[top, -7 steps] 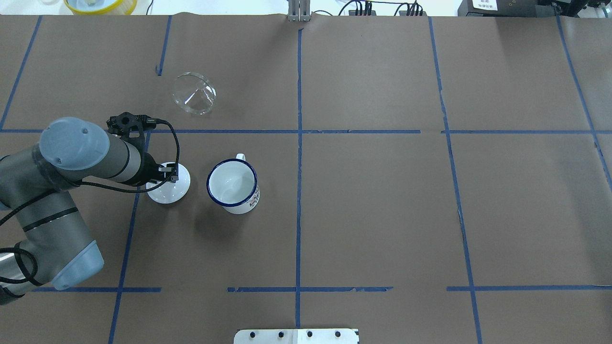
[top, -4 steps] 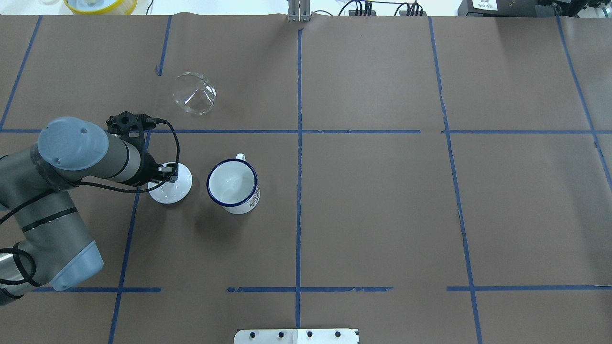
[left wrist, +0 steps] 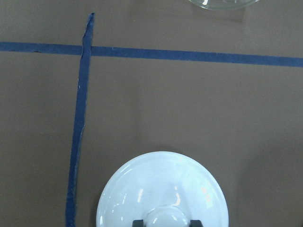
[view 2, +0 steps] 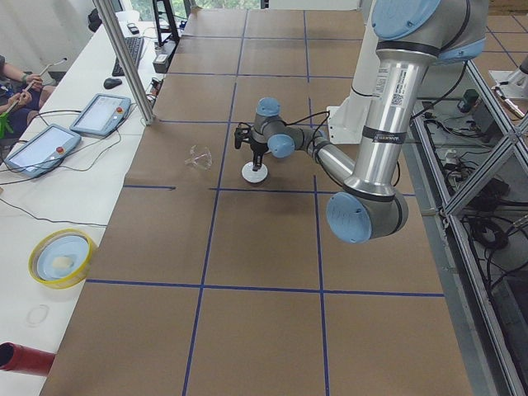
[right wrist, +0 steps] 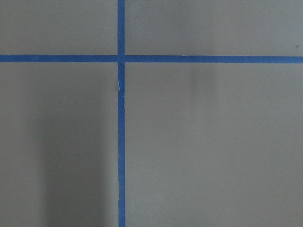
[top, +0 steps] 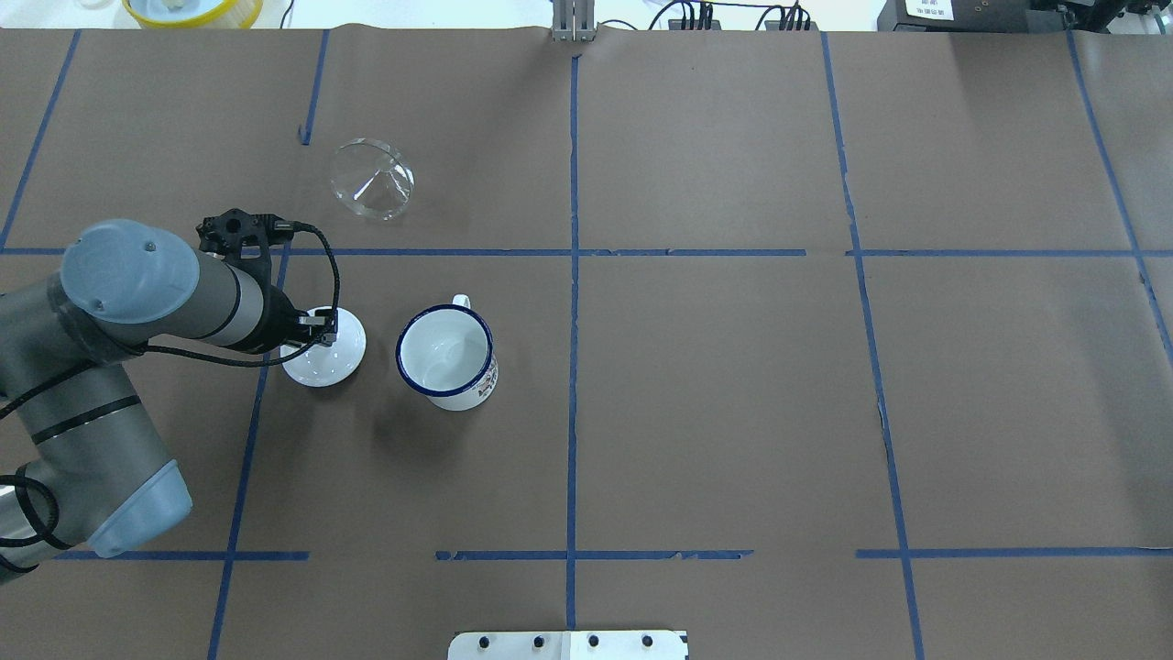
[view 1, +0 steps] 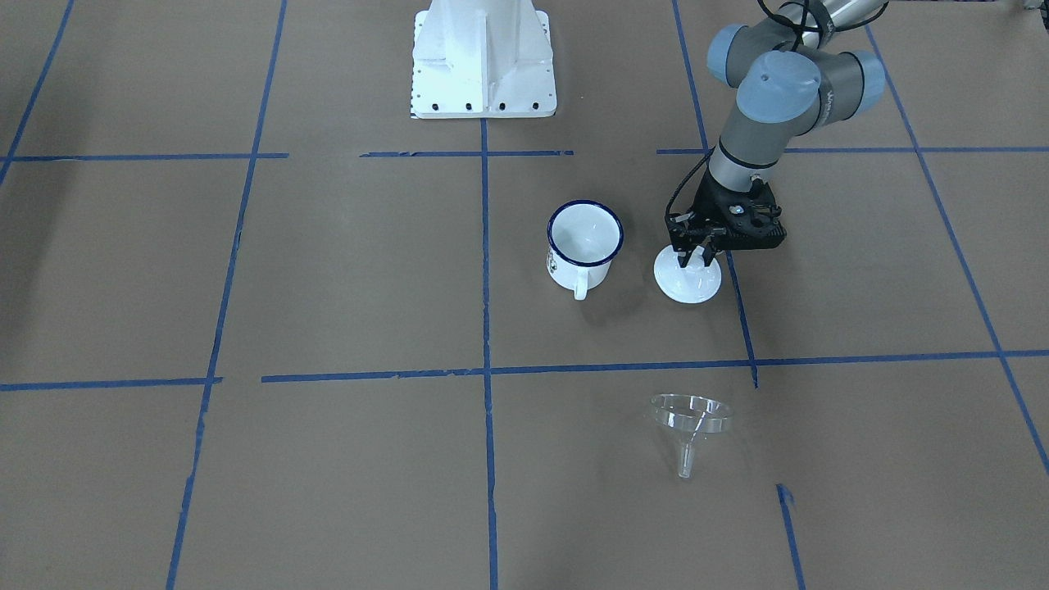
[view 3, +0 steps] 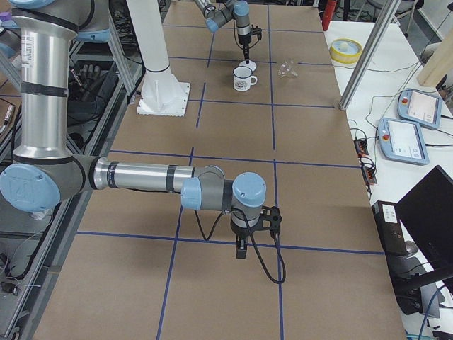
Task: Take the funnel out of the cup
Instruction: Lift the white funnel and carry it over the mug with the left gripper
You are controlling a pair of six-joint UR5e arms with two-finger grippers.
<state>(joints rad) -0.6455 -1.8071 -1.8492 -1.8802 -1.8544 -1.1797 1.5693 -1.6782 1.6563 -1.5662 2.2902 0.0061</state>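
Observation:
The clear funnel lies on its side on the brown table, well away from the cup; it also shows in the front view and at the top edge of the left wrist view. The white enamel cup with a blue rim stands upright and empty. My left gripper is shut on the knob of a round white lid, left of the cup; its fingers flank the knob in the left wrist view. My right gripper hangs over bare table far from these; I cannot tell its state.
Blue tape lines cross the brown paper. A yellow bowl sits beyond the far left edge. The robot's white base stands at the near edge. Tablets and cables lie along the far side.
My left arm has risen slightly, and the lid has shifted a little with the gripper. The cup and funnel have not moved.

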